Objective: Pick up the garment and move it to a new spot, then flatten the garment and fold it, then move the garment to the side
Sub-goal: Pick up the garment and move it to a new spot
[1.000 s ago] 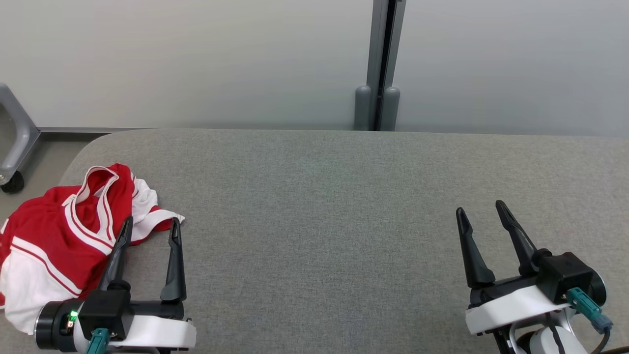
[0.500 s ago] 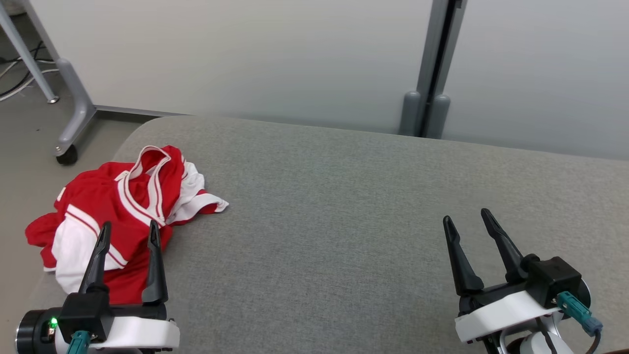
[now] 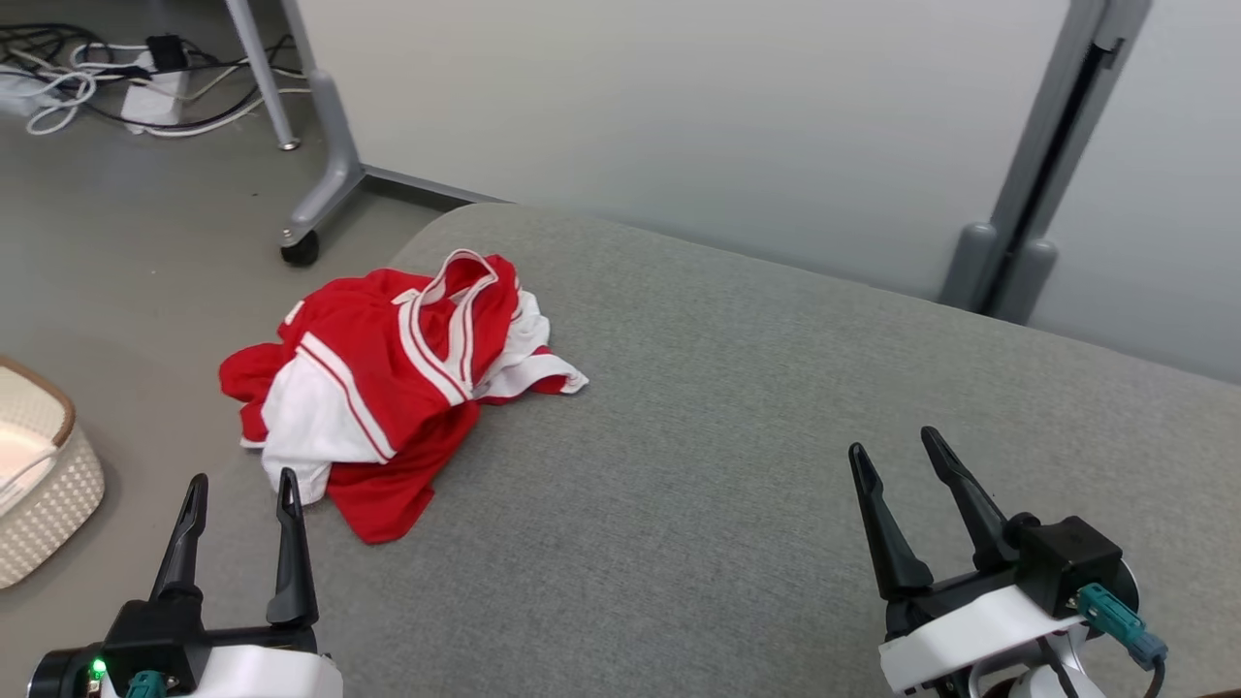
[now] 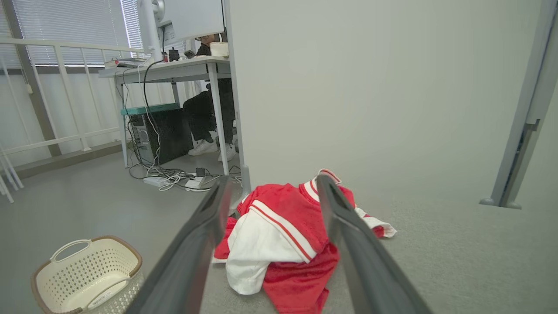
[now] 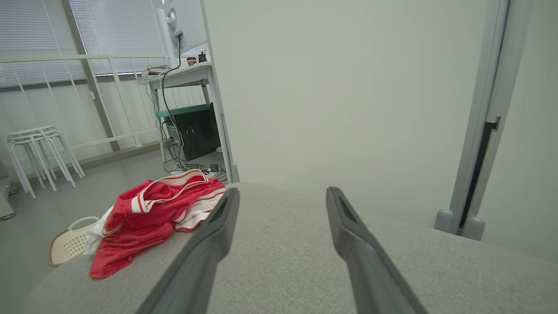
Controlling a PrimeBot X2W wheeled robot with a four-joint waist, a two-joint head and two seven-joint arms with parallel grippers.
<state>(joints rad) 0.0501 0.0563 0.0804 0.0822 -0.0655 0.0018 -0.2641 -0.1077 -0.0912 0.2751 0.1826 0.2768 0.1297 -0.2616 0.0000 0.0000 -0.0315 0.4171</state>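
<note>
Head view: high, facing forward and down across the grey surface; left hand at lower left, right hand at lower right.
Left wrist view: low, looking along the left hand, near the garment straight ahead.
Right wrist view: low over the surface, farther off, garment to its left.
Shared: all three take in the garment, the surface's rounded end, the basket and the pale wall.

Red garment, white panels and stripes; grey, perhaps flecked table; cream brown-rimmed basket.
</note>
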